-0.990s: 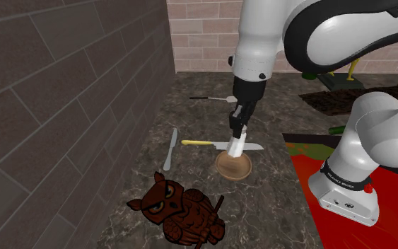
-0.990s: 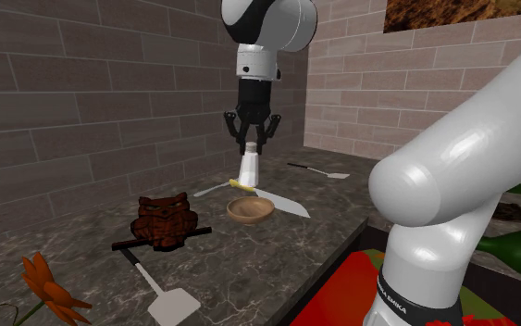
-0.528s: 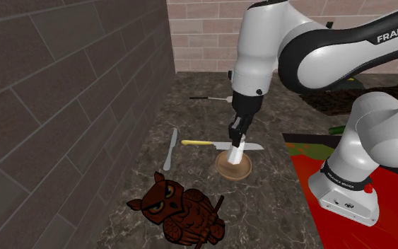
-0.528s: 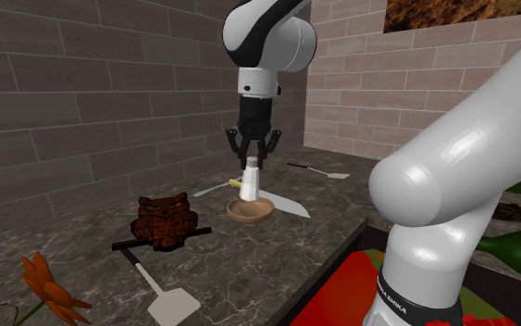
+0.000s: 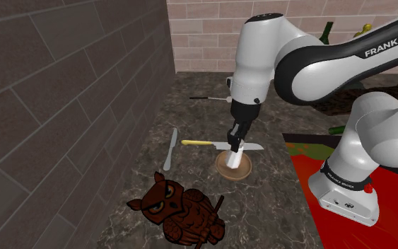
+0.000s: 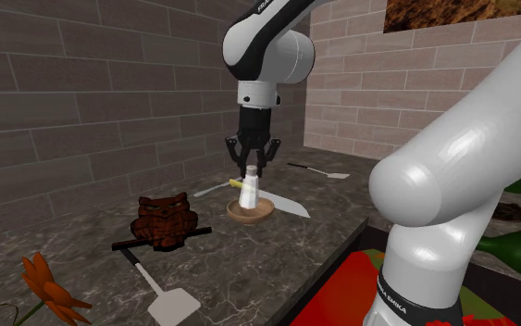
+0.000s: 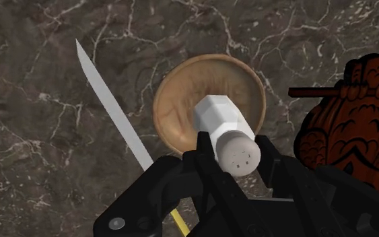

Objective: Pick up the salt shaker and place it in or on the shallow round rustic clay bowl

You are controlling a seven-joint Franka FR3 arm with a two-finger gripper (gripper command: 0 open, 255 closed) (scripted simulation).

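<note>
The gripper (image 7: 236, 161) is closed on the cap end of the white salt shaker (image 7: 221, 118), which is pinched between both fingers. The shaker is hung straight down off the tool, with its long axis in line with the fingers, pretty much upright. Right past its base the brown bowl (image 7: 181, 108) is found, so it's centred there. Contact can't be made out. Probably only a short lowering and a release are needed. A knife (image 7: 114, 108) is laid just beside the bowl, and an owl figure (image 7: 349, 114) further out.

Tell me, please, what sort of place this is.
Probably a kitchen counter in a house: a dark marbled worktop against brick walls, with a knife, a spatula, a salt shaker and a brown bowl.
</note>
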